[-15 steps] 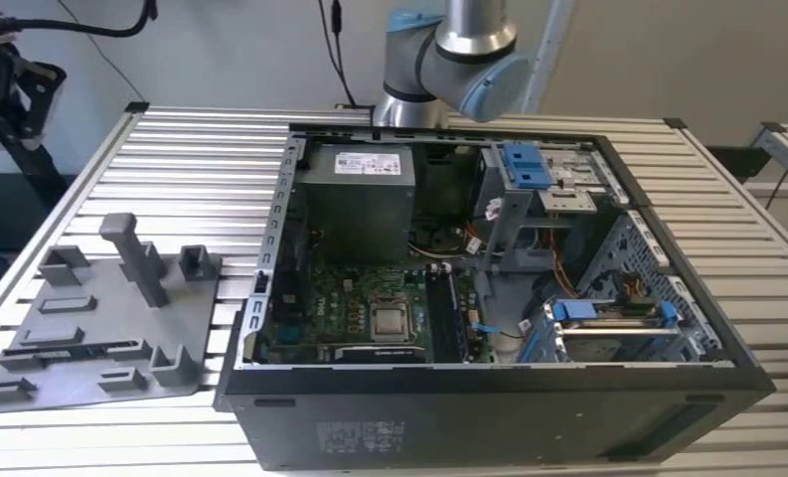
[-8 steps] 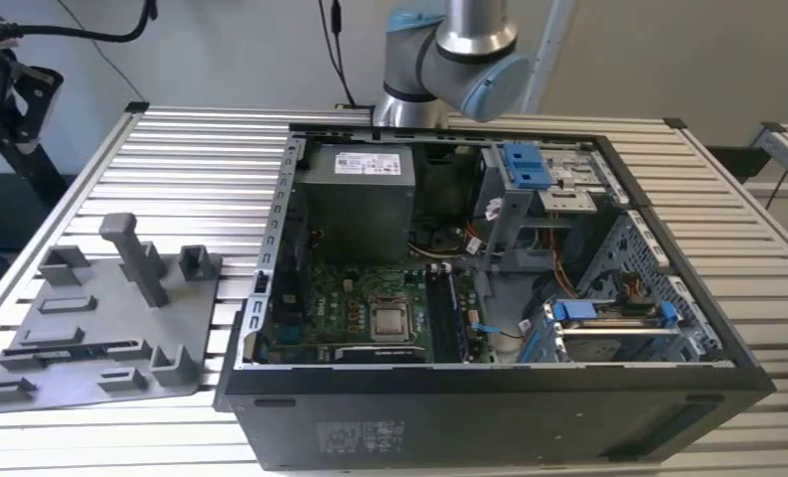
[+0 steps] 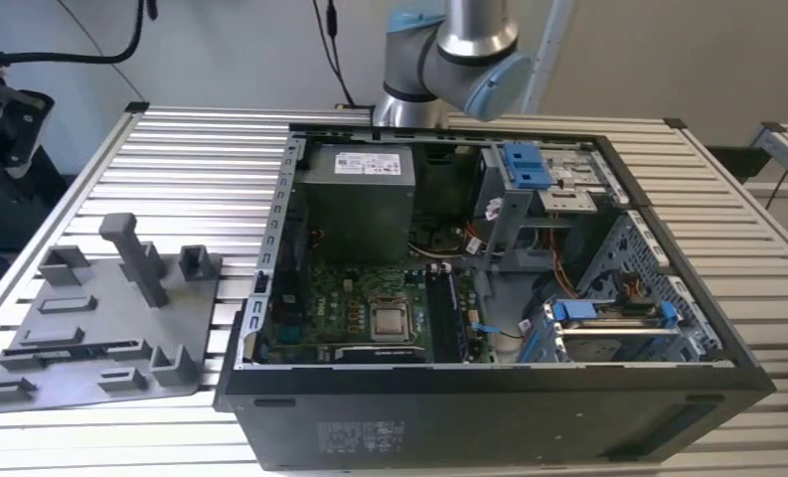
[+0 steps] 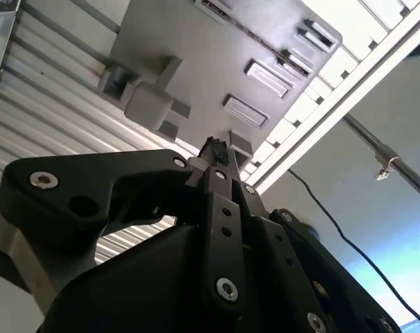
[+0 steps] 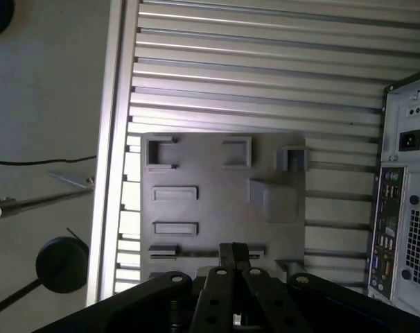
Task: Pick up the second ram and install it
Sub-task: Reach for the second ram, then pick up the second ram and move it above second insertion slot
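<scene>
Second ram (image 3: 82, 350) is, as best you can judge, the thin dark strip standing on edge in a slot of the grey fixture plate (image 3: 108, 323) at the exterior view's left. It is too slim there for you to make out chips or a label. The plate's pegs and pockets hold it upright, so its long top edge is free to be pinched from above.

Your end effector (image 5: 233, 251) hangs over that plate in both wrist views. Its fingers are drawn together with no gap you can see and nothing evident between them. In the first wrist view the tips lie close to one end of the dark strip, but they are well above it.

Toward the exterior view's right, the open computer case (image 3: 500, 417) lies on its side on the slatted desk (image 3: 195, 149). That turns the green motherboard (image 3: 341, 298) face up, so its long black slots (image 3: 444, 316) can be reached from above. From these pictures you should take it that the pick is not yet made.
</scene>
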`<act>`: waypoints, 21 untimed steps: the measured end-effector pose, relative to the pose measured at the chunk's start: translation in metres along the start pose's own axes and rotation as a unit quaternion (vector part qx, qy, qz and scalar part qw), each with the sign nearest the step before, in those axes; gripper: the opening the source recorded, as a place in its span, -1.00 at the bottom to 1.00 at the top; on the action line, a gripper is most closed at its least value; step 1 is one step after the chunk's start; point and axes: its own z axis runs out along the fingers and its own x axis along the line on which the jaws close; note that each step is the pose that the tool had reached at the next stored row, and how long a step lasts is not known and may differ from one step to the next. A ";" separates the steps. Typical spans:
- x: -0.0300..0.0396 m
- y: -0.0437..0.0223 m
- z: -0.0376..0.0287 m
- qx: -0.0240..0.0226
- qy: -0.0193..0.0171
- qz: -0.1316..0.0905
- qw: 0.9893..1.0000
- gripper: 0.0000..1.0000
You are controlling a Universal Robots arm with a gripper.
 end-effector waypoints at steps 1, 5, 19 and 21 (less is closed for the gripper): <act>0.0003 -0.0042 0.0008 0.000 0.000 0.000 1.000 -0.79; 0.0016 -0.0220 0.0028 0.000 0.000 0.000 1.000 -0.79; 0.0023 -0.0313 0.0034 0.000 0.001 0.000 1.000 -0.79; 0.0022 -0.0313 0.0035 0.000 0.001 0.000 1.000 -0.79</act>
